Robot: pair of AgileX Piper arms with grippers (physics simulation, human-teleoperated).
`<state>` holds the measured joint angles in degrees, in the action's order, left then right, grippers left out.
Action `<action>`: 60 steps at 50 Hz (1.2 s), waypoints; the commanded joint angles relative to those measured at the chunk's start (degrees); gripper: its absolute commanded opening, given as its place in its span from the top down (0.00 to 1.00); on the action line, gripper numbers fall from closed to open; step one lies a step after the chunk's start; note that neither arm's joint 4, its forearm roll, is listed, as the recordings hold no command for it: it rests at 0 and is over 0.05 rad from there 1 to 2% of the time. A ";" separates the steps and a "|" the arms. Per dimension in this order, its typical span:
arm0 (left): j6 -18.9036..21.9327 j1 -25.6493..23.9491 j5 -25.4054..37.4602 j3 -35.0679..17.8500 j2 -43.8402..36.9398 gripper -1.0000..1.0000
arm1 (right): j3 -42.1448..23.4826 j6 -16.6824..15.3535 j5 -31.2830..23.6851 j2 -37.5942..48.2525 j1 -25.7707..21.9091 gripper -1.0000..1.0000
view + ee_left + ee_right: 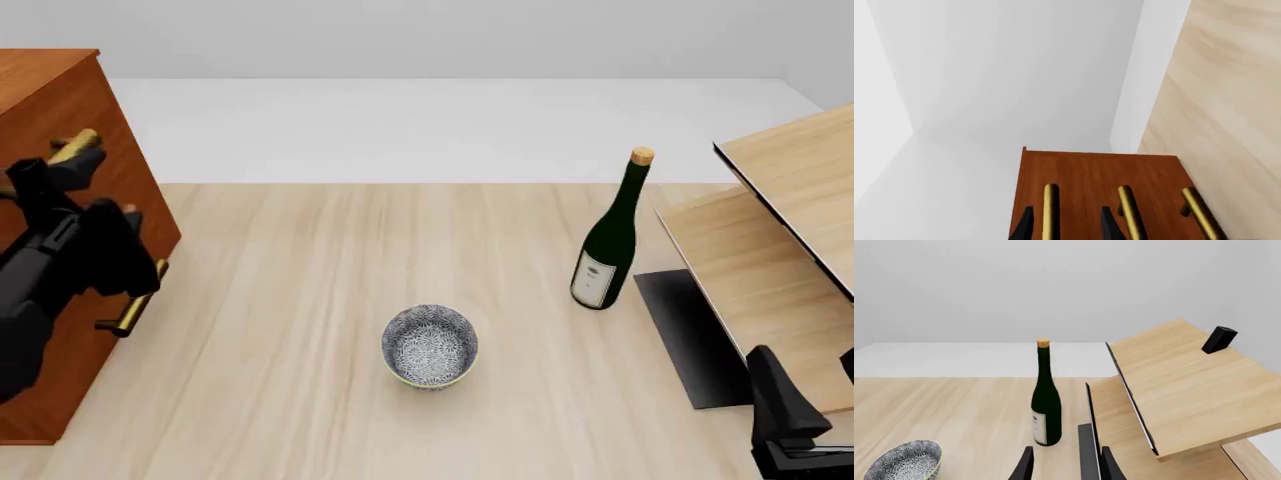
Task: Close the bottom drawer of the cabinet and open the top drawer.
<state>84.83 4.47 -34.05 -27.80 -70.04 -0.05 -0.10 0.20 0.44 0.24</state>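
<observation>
The reddish-brown cabinet (54,90) stands at the table's left edge, its three brass handles facing right. In the left wrist view the three drawer fronts look flush. My left gripper (1069,227) (60,165) is open at the top drawer (1033,175), its fingers (1029,225) on either side of that drawer's brass handle (1051,207) without pinching it. The bottom drawer's handle (1201,212) (134,300) sticks out below the arm. My right gripper (1066,467) (810,390) hangs open and empty at the near right, far from the cabinet.
A dark green wine bottle (607,240) stands right of centre and a patterned bowl (430,345) sits mid-table. A pale wood shelf unit (787,250) with a black base panel (687,335) fills the right side. A small black block (1219,339) lies on its top.
</observation>
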 commanded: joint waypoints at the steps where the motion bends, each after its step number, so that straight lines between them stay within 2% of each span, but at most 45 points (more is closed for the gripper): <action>1: 1.59 1.73 -2.96 0.23 -2.31 0.00 | 0.01 0.01 -0.05 -0.04 -0.03 0.00; 20: 2.98 5.72 -4.88 -1.19 -3.97 0.00 | 0.01 -0.11 0.22 0.27 -0.20 0.00; 60: 2.21 10.70 -5.14 -3.50 -6.49 0.00 | 0.01 -0.51 0.01 -0.04 -0.49 0.00</action>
<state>87.14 14.16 -39.11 -30.97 -76.18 -0.04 -0.46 0.38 0.59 -0.09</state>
